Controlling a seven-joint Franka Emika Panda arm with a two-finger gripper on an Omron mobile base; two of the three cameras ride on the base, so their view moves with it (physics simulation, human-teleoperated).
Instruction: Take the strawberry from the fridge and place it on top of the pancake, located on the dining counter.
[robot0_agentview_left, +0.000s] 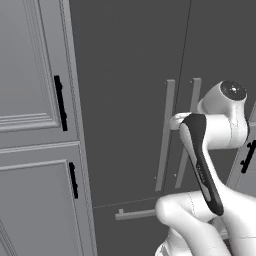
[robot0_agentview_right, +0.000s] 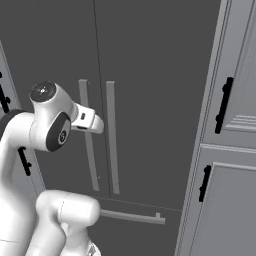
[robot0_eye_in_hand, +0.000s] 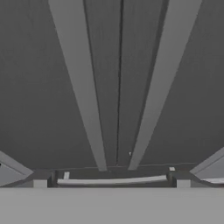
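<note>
Hand view: fridge shut, 2 vert bar handles, 1 drawer handle.

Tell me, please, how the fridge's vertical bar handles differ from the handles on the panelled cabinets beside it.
The fridge bar handles are long, pale grey and stand as a close pair at the door seam; the cabinet handles are short, black and set singly, one per panel. The fridge bars sit on flat dark doors, the cabinet handles on lighter grey framed panels. Both kinds run vertically.
</note>
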